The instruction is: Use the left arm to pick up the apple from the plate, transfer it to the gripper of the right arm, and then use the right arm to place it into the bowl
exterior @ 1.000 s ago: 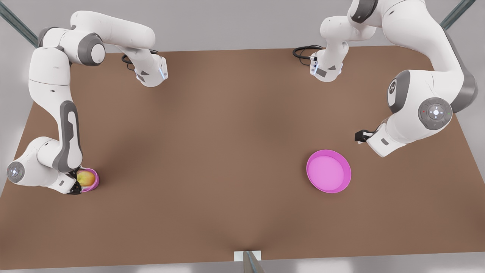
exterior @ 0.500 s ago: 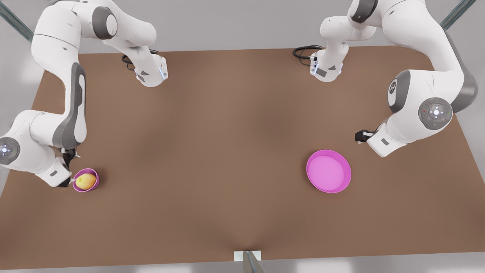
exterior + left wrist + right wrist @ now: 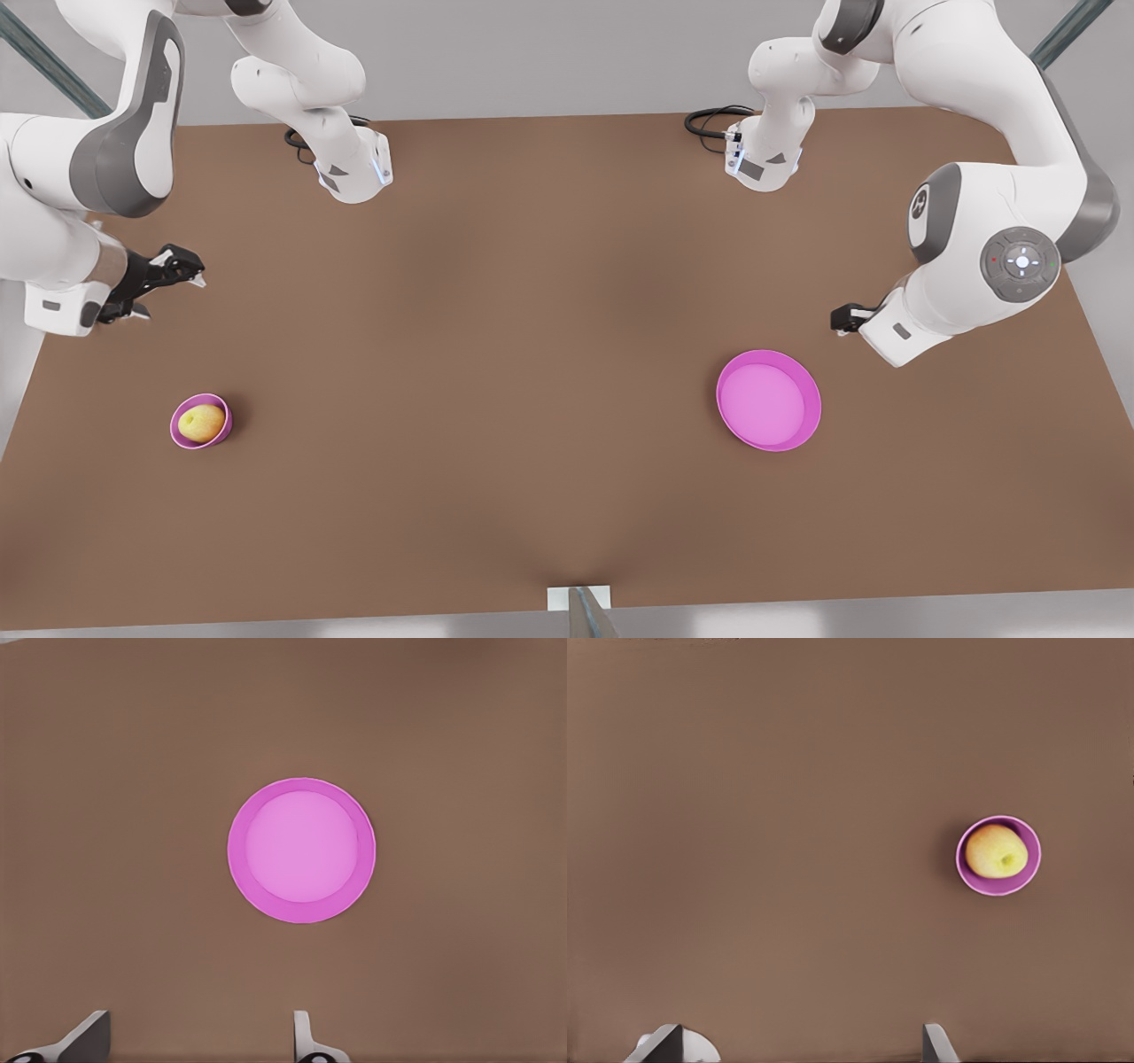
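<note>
Even, soft overhead light; faint diffuse shadows on table (image 3: 532,354); no glare; renders slightly soft, wrist views esp.

A simulated robot test bench: a plain brown table (image 3: 532,372) against flat grey surroundings, two white arms bolted at its far edge, cables (image 3: 709,120) coiled by their bases, metal frame struts (image 3: 40,58) in the upper corners.
</note>
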Tool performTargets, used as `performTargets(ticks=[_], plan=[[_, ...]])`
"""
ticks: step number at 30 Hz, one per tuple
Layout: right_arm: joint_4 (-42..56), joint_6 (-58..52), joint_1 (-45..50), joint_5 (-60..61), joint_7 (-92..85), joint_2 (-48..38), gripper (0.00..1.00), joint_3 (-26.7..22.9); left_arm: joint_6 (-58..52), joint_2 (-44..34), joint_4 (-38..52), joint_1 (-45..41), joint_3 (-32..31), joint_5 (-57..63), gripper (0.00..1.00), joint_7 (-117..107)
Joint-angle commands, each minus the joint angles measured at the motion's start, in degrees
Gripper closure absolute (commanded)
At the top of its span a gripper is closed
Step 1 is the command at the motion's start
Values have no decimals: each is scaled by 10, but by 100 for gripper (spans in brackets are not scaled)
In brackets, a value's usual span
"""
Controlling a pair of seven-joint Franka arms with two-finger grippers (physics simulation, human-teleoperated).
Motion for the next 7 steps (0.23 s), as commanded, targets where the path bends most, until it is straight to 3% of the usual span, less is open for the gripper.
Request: performTargets(ticks=[1, 7], plan=[[0, -16, -2, 5, 425, -1, 0, -1, 1, -1, 1, 1, 0, 0, 0, 0], [-1, -13, -2, 5, 412, 0, 0, -1, 1, -1, 1, 0, 0, 1, 0, 0]])
